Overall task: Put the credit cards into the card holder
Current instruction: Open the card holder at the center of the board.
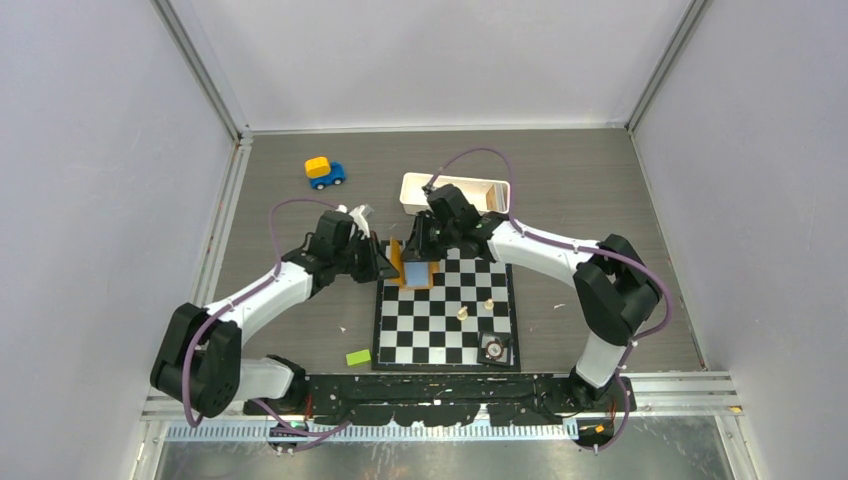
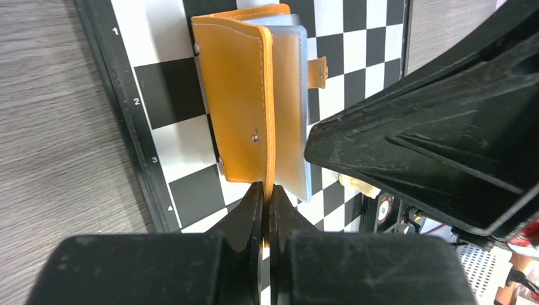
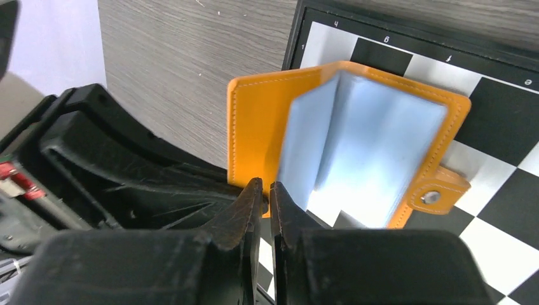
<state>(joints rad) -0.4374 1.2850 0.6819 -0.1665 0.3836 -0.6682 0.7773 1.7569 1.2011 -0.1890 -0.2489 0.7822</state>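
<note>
White tray (image 1: 495, 184) beyond open card holder (image 1: 397, 266)

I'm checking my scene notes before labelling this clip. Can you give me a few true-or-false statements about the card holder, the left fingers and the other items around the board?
1. The card holder lies open at a corner of the chessboard. True.
2. The left fingers are spread wide, clear of the holder. False: they are shut on the edge of its orange cover.
3. The white tray sits on the chessboard. False: it stands on the table, beyond the board's far edge.
4. A toy car stands on the table, off the board. True.
</note>
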